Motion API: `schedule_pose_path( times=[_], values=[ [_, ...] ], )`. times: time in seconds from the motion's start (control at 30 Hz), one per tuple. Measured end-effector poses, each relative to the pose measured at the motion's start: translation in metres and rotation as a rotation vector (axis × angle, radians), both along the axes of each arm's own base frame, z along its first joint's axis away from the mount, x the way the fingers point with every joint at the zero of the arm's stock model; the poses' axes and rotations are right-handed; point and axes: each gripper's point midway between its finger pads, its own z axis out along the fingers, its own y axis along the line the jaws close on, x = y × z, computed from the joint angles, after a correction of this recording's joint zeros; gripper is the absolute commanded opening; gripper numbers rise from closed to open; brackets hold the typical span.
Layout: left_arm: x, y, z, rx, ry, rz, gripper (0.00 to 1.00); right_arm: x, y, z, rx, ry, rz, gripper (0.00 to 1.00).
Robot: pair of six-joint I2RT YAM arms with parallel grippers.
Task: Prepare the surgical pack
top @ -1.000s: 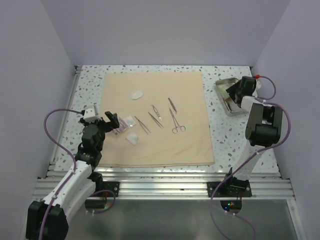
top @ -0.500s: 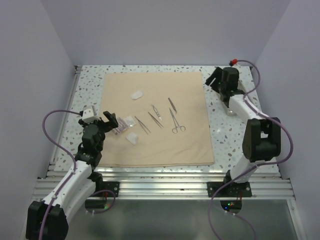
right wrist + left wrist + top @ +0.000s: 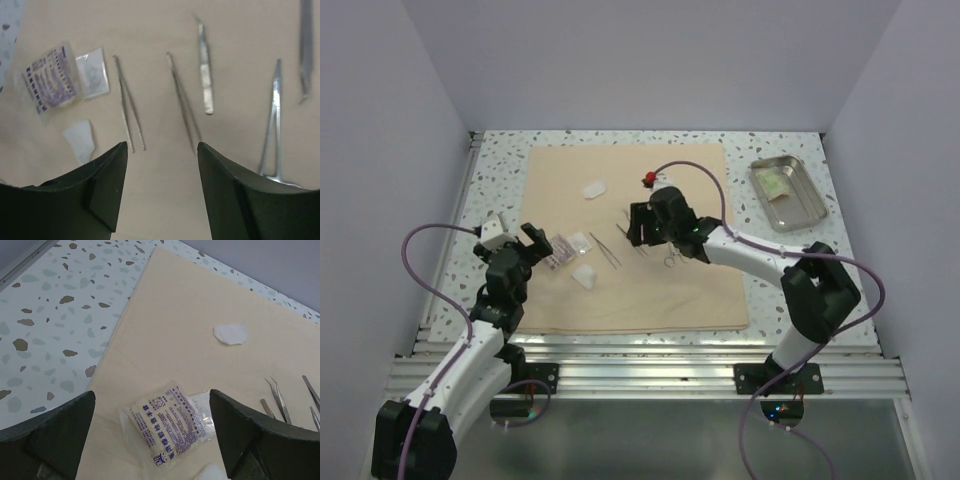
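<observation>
Right arm has swung over from the steel tray and now sits above the middle of the tan cloth, while the left arm has shifted only slightly.

Top camera: the right gripper hangs over the row of instruments on the cloth, with the tray well off to its right on the speckled table. The left gripper hovers at the cloth's left edge, and a printed packet lies just past its tips.

Left wrist camera: its fingers are spread wide with nothing in them. The printed packet lies flat on the cloth, right between and just ahead of them. A piece of white gauze sits farther ahead and a bit right, and bare table runs off to the left.

Right wrist camera: the jaws are apart and nothing is pinched. Ahead of the gap lie thin tweezers and a second pair, with short forceps beyond those. A ring-handled clamp lies off to the right side. Far left are the printed packet and a clear packet side by side. A white pad sits just beside the left-hand finger.
</observation>
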Motion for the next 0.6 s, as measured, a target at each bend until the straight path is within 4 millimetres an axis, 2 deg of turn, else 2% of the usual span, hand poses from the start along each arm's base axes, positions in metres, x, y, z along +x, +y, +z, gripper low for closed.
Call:
schedule_pose_path(
  times=[0.17, 0.23, 0.37, 0.6],
  values=[
    [0.0, -0.005, 0.0, -0.005, 0.001, -0.027, 1.0, -0.058, 0.069, -0.022, -0.06, 0.035, 0.186, 0.59],
    [0.002, -0.011, 0.001, -0.005, -0.005, -0.068, 1.0, -0.071, 0.084, -0.033, -0.082, 0.053, 0.225, 0.59],
    [0.002, -0.016, 0.004, -0.004, -0.014, -0.094, 1.0, -0.085, 0.101, -0.053, -0.127, 0.082, 0.247, 0.59],
    [0.001, -0.013, 0.009, -0.012, -0.034, -0.076, 1.0, -0.088, 0.125, -0.073, -0.156, 0.104, 0.245, 0.58]
  ],
)
